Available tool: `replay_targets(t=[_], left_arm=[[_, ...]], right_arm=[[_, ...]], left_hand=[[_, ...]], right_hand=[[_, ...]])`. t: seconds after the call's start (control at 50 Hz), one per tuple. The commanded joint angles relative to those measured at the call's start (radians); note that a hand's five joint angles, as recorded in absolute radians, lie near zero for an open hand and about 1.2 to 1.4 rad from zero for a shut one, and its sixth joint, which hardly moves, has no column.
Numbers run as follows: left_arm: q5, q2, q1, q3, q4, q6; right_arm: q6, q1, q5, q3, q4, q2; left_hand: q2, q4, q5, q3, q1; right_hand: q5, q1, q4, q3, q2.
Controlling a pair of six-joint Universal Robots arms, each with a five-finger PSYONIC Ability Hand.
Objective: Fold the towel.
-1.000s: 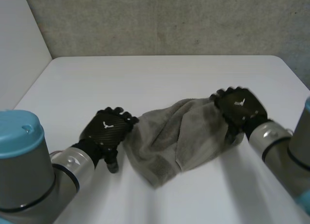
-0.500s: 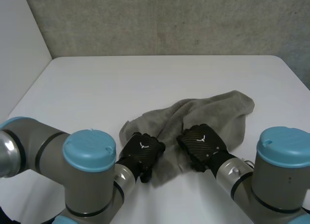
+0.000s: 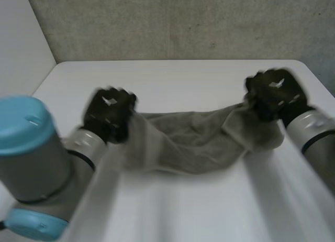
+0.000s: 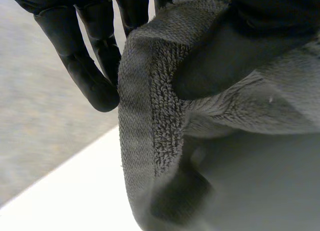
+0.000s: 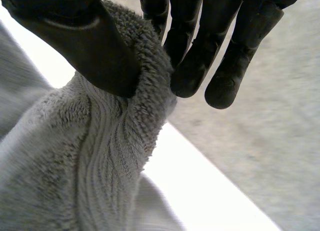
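A grey towel [image 3: 193,142] hangs stretched between my two hands above the white table [image 3: 172,82]. My left hand [image 3: 109,112] holds its left end, and in the left wrist view the thumb [image 4: 225,51] pinches the towel's hemmed edge [image 4: 145,101] against the fingers [image 4: 85,66]. At the towel's other end is my right hand [image 3: 273,92]. In the right wrist view its thumb [image 5: 90,46] presses the bunched towel [image 5: 100,156] against the fingers [image 5: 195,46]. The towel's middle sags toward the table.
A rough grey wall [image 3: 183,22] stands behind the table's far edge. A pale wall [image 3: 21,48] runs along the table's left side. The grey forearm with its light-blue cap [image 3: 26,127] fills the near left.
Both hands came together onto the crumpled towel's near part, closed on it, then lifted and spread apart. The towel went from a heap on the table to a band stretched between them.
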Motion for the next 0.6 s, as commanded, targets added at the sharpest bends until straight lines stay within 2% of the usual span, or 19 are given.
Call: replay_targets(t=[0.02, 0.1, 0.14, 0.16, 0.2, 0.22, 0.26, 0.32, 0.36, 0.38, 0.4, 0.42, 0.46, 0.48, 0.5, 0.52, 0.6], left_arm=[[0.023, 0.094, 0.144, 0.007, -0.002, -0.053], [0.060, 0.087, 0.174, 0.010, 0.000, -0.058], [0.102, 0.065, 0.191, 0.007, 0.000, -0.058], [0.103, 0.065, 0.191, 0.007, 0.000, -0.058], [0.122, -0.032, 0.194, 0.010, 0.005, -0.055], [0.123, -0.033, 0.194, 0.010, 0.005, -0.055], [0.123, -0.082, 0.194, 0.021, 0.005, -0.053], [0.121, -0.170, 0.195, 0.065, 0.005, -0.052], [0.118, -0.243, 0.206, 0.131, -0.001, -0.055], [0.118, -0.243, 0.206, 0.131, -0.002, -0.055], [0.115, -0.275, 0.221, 0.168, -0.008, -0.058], [0.115, -0.275, 0.221, 0.168, -0.008, -0.058], [0.118, -0.303, 0.253, 0.217, -0.030, -0.061], [0.118, -0.303, 0.254, 0.217, -0.031, -0.061], [0.118, -0.298, 0.264, 0.231, -0.055, -0.061], [0.118, -0.289, 0.270, 0.241, -0.086, -0.064], [0.123, -0.251, 0.275, 0.232, -0.139, -0.064]], right_arm=[[0.004, -0.138, -0.110, -0.085, 0.105, -0.032], [0.002, -0.147, -0.127, -0.102, 0.135, 0.002], [-0.006, -0.139, -0.126, -0.120, 0.139, 0.101], [-0.006, -0.139, -0.126, -0.120, 0.139, 0.102], [-0.009, -0.133, -0.115, -0.161, 0.145, 0.195], [-0.009, -0.133, -0.115, -0.162, 0.145, 0.195], [-0.009, -0.122, -0.112, -0.209, 0.148, 0.276], [-0.007, -0.115, -0.110, -0.235, 0.149, 0.310], [-0.007, -0.107, -0.087, -0.292, 0.151, 0.365], [-0.007, -0.107, -0.087, -0.292, 0.151, 0.365], [-0.007, -0.107, -0.062, -0.321, 0.155, 0.388], [-0.007, -0.107, -0.031, -0.347, 0.166, 0.399], [-0.007, -0.106, -0.003, -0.367, 0.178, 0.402], [-0.007, -0.106, -0.003, -0.367, 0.178, 0.402], [-0.007, -0.101, 0.014, -0.375, 0.192, 0.404], [-0.006, -0.098, 0.020, -0.373, 0.207, 0.396], [0.002, -0.066, 0.017, -0.340, 0.240, 0.333]], left_hand=[[-0.048, -0.117, -0.264, -0.146, -0.010], [-0.048, -0.117, -0.264, -0.146, -0.010], [-0.048, -0.117, -0.264, -0.146, -0.010], [-0.048, -0.117, -0.264, -0.146, -0.010], [-0.048, -0.117, -0.264, -0.146, -0.010], [-0.048, -0.117, -0.264, -0.146, -0.010], [-0.048, -0.117, -0.264, -0.146, -0.010], [-0.048, -0.117, -0.264, -0.146, -0.010], [-0.217, -0.286, -0.433, -0.315, -0.179], [-0.218, -0.287, -0.434, -0.316, -0.180], [-0.363, -0.432, -0.579, -0.461, -0.326], [-0.364, -0.434, -0.580, -0.463, -0.327], [-0.916, -0.985, -1.132, -1.014, -0.879], [-0.919, -0.988, -1.135, -1.017, -0.882], [-1.152, -1.221, -1.368, -1.250, -1.115], [-1.227, -1.296, -1.443, -1.325, -1.190], [-1.248, -1.317, -1.464, -1.346, -1.211]], right_hand=[[0.088, 0.100, 0.067, 0.077, 0.096], [0.088, 0.100, 0.067, 0.077, 0.096], [0.080, 0.093, 0.059, 0.069, 0.088], [0.080, 0.093, 0.059, 0.069, 0.088], [-0.224, -0.211, -0.244, -0.235, -0.215], [-0.226, -0.213, -0.246, -0.236, -0.217], [-0.413, -0.400, -0.433, -0.424, -0.404], [-0.484, -0.471, -0.505, -0.495, -0.475], [-0.715, -0.702, -0.735, -0.725, -0.706], [-0.716, -0.703, -0.736, -0.727, -0.707], [-0.820, -0.808, -0.841, -0.831, -0.812], [-0.914, -0.902, -0.935, -0.925, -0.906], [-0.991, -0.978, -1.012, -1.002, -0.982], [-0.992, -0.979, -1.012, -1.003, -0.983], [-1.030, -1.017, -1.050, -1.040, -1.021], [-1.065, -1.052, -1.085, -1.076, -1.056], [-1.095, -1.082, -1.115, -1.105, -1.086]])
